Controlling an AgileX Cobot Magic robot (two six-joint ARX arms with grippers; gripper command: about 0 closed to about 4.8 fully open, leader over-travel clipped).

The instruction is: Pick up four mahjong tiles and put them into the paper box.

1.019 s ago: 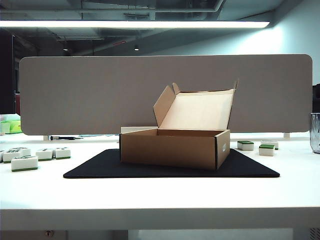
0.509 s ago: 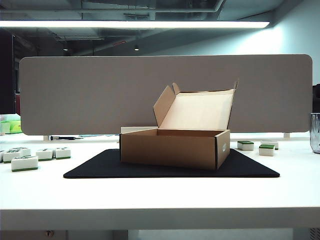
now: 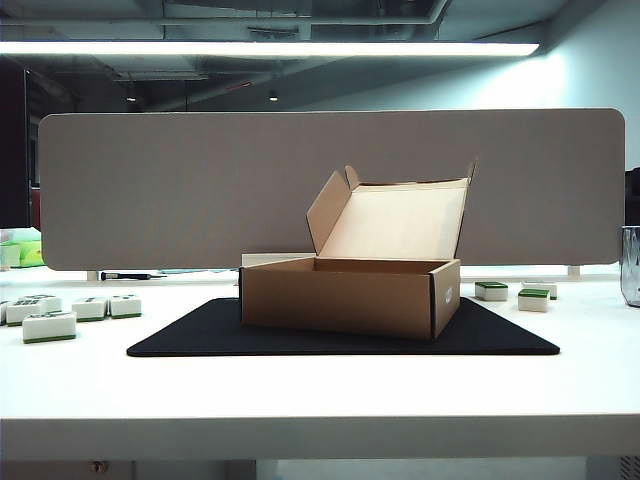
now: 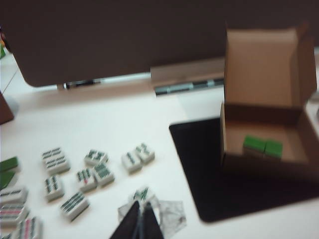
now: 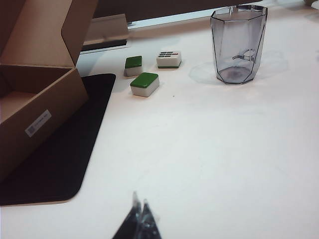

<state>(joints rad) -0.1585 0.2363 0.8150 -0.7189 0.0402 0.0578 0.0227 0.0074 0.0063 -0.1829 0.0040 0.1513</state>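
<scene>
The left gripper (image 4: 139,219), jaws closed and empty, hangs over the face-up tiles (image 4: 94,172) near the worktop's left edge. Two green mahjong tiles (image 4: 262,146) lie inside the open paper box (image 3: 350,290) mid-worktop on the black mat (image 3: 200,335). The right gripper (image 5: 140,221), closed and empty, hovers near the right edge.

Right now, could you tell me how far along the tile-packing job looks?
About halfway: two green-topped mahjong tiles lie inside the open paper box, so two are left. Nothing is in hand: the left end effector is shut and empty above the face-up tiles, and the right end effector is shut over bare table. Two green-topped tiles wait beside the box, near the clear cup.
</scene>
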